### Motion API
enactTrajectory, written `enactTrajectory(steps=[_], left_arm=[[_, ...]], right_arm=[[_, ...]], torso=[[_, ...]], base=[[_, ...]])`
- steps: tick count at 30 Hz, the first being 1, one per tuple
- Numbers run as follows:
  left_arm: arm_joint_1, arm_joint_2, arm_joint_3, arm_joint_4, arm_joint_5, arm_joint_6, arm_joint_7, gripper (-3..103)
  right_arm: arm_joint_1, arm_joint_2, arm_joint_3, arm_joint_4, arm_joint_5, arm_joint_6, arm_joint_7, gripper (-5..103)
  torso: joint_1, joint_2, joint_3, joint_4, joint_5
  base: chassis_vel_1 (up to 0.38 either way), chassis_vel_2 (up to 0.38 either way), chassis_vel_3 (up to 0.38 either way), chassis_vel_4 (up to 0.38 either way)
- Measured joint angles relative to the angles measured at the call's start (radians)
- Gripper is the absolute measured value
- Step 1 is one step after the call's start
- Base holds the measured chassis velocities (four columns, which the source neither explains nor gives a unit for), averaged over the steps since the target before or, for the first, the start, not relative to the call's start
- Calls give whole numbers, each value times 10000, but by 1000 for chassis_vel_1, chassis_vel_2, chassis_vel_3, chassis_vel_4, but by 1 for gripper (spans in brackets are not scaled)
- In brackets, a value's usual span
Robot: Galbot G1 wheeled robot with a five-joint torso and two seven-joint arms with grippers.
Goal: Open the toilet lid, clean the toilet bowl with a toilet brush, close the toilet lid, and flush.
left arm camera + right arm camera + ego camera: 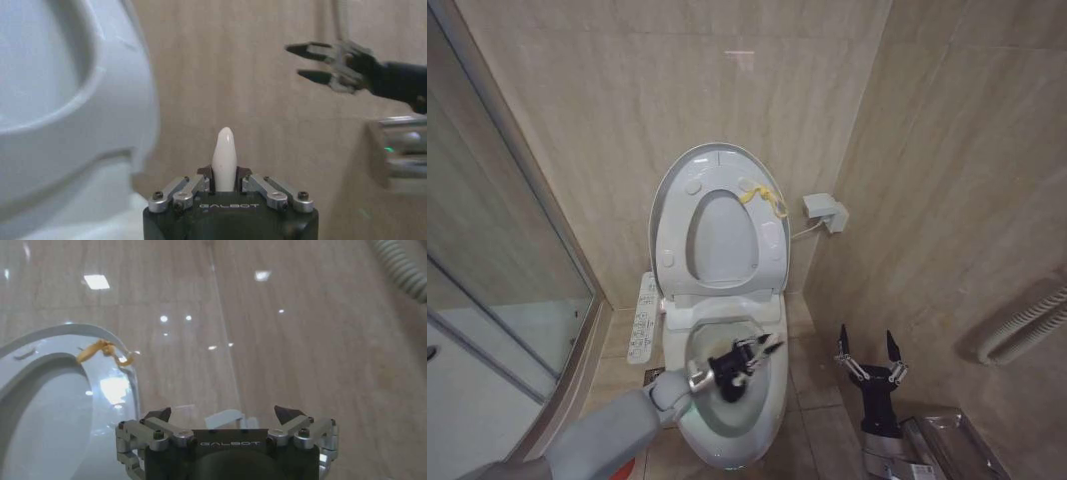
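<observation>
Room: beige tiled walls, glass partition at frame left.
Toilet lid: raised, glossy white, yellow strap.
Left claw: over toilet bowl, pinching toilet brush.
Right claw: spread, lower right.

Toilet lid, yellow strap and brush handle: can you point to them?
toilet lid (677, 190), head view, on its raised rim.
yellow strap (765, 198), head view, on its loop.
brush handle (224, 155), left wrist view, on the white tip above the left gripper.

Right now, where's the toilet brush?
In the head view, the left gripper holds the toilet brush over the toilet bowl, below the raised toilet lid.
</observation>
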Motion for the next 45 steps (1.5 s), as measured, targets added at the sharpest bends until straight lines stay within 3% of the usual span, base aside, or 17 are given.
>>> enactTrajectory(steps=[2,4,6,9,14,16,18,20,21,26,29,32,33,38,40,43,45], left_arm=[[-149,-139,-60,-747,-264,203,-203,22],[-457,-329,-65,-1404,-470,381,-444,22],[-493,-343,-37,-1315,-448,376,-444,22],[109,-164,-169,221,-117,90,-50,22],[117,-257,-489,-383,-120,158,-71,22],[-192,-352,-454,-1306,-322,365,-311,22],[-219,-319,-405,-1416,-408,401,-388,22],[253,-51,-264,-572,-261,255,-306,22],[581,11,-463,74,36,31,-105,22],[523,-157,-688,-132,57,90,-138,22],[17,-431,-569,-934,-66,273,-300,22],[228,-350,-503,-228,208,146,-155,22],[410,-215,-538,310,446,-55,12,22],[258,-188,-666,-261,188,113,-81,22],[-35,-370,-614,-974,19,287,-228,22],[226,-278,-480,-246,346,76,-109,22],[681,-73,-772,602,733,-304,171,22]], right_arm=[[-19,-10,50,2,23,0,0,100],[-38,9,76,3,68,6,3,100],[-56,12,68,2,85,12,7,100],[-81,8,-13,61,87,23,4,100],[-149,18,-22,143,90,17,-4,100],[-168,18,46,137,96,30,2,100],[-168,18,62,135,98,35,2,100],[-201,15,47,156,106,49,5,100],[-210,11,-2,191,109,51,-2,100],[-237,17,-41,186,100,65,-31,100],[-172,19,25,94,98,78,-30,100],[-169,17,14,99,104,78,-29,100],[-207,11,-26,151,105,78,-29,100],[-193,15,-28,151,99,77,-33,100],[-130,18,38,17,101,79,-30,100],[-102,14,38,-8,110,79,-19,100],[-84,-62,-23,28,138,50,-21,100]], torso=[[0,0,1,1,-3],[-2,3,-5,-30,-4],[-3,5,-6,-34,1],[1,-1,2,-6,-5],[0,0,1,7,-4],[-2,3,-5,-30,-4],[-3,6,-7,-35,-1],[0,2,0,-30,-3],[1,-1,2,-2,-4],[0,0,1,6,-3],[-3,5,-6,-36,-3],[1,1,0,-32,0],[2,-1,3,-8,-6],[0,-1,1,4,0],[-3,4,-6,-33,-3],[-1,3,-2,-35,-2],[2,-1,2,-7,-6]], base=[[52,33,20,31],[0,0,0,0],[0,0,0,0],[-37,-33,-19,-5],[21,39,16,21],[0,0,0,0],[0,0,0,0],[-60,-62,-23,-30],[0,0,0,0],[37,35,28,27],[20,6,-6,3],[-37,-34,-26,-18],[0,0,0,0],[14,8,-1,8],[35,15,6,12],[-24,-11,-10,-14],[-64,-26,-10,6]])
